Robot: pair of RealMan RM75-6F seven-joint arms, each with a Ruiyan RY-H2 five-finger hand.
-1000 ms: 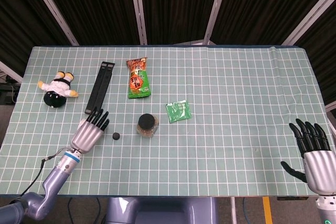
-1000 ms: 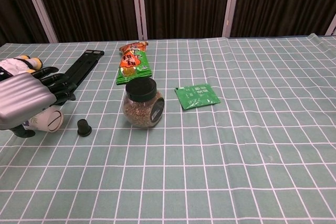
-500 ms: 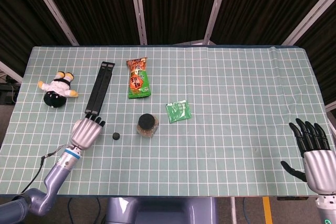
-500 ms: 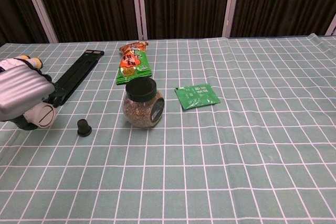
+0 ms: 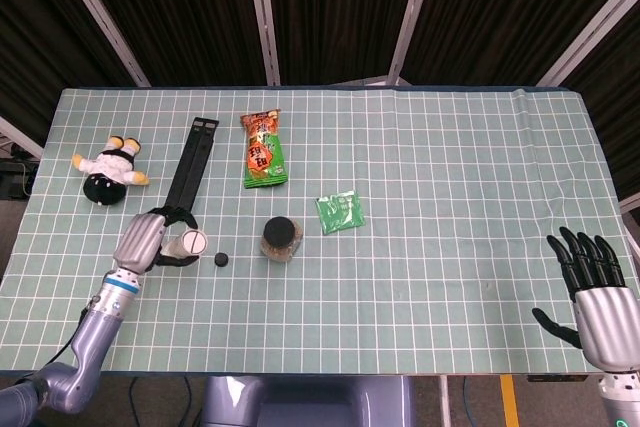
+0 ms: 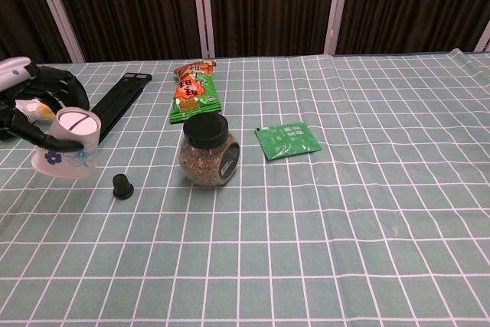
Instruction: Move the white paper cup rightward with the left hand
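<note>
Tabletop (image 5: 450, 197) with a green checked cloth fills the head view. Low on its left side the left hand (image 5: 140, 243) has its fingers wrapped around the white paper cup (image 5: 190, 243), which sits upside down, its round base showing just right of the palm. A small black cap (image 5: 221, 259) lies just right of the cup, and a jar (image 5: 280, 237) with a black lid stands a little further right. Beyond the hand a black strap (image 5: 190, 167) runs away from it, with a plush doll (image 5: 108, 169) up to its left. A snack bag (image 5: 263, 150) and a green packet (image 5: 340, 211) lie further off to the right. The right hand (image 5: 600, 297) hovers at the far right edge, fingers spread, nothing in it

In the chest view the left hand (image 6: 31, 105) grips the cup (image 6: 67, 152) from the left, dark fingers curled around its sides; blue flowers show on the cup's side. The cap (image 6: 122, 186) sits just right of it, the jar (image 6: 208, 151) next along, the strap (image 6: 115, 103) behind
</note>
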